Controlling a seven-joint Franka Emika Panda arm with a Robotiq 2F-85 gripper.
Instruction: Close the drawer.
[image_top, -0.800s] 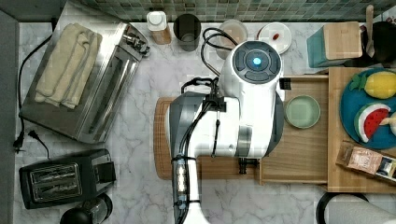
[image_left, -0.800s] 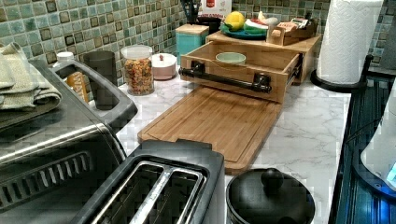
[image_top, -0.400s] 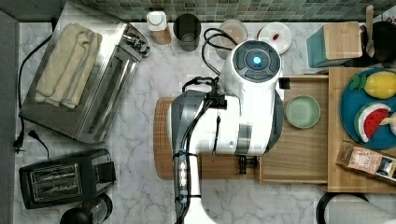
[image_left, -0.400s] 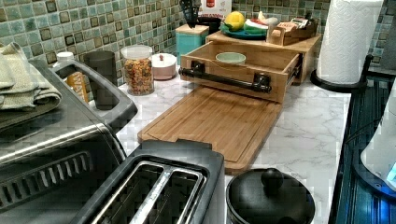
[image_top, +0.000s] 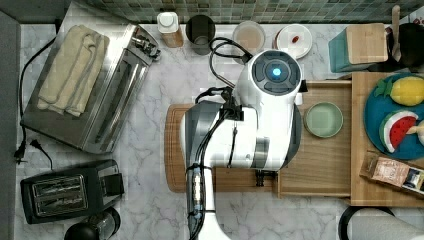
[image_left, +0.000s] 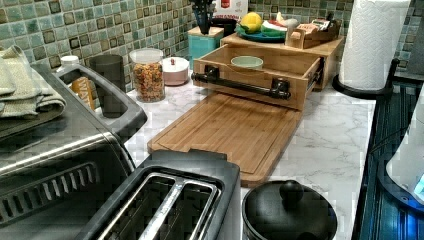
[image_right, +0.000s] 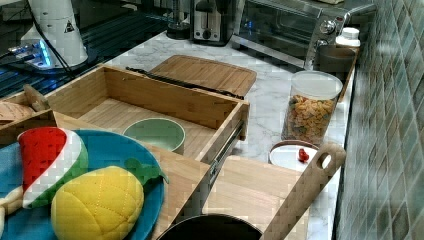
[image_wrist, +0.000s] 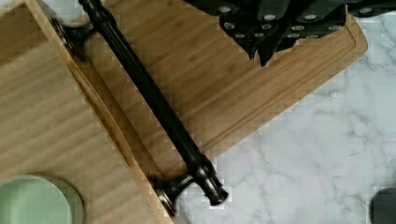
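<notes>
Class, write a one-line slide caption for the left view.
Open drawer holding a green bowl, black handle facing a cutting board.

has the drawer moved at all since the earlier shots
No. In the left view the drawer stands as far open as before, its front panel at the same spot over the cutting board.

I see a white marble counter (image_top: 155, 120) under even light. Green mosaic tile wall (image_left: 75, 30) behind it. A dark cooktop (image_left: 387, 150) at the left view's right, beside the counter.
</notes>
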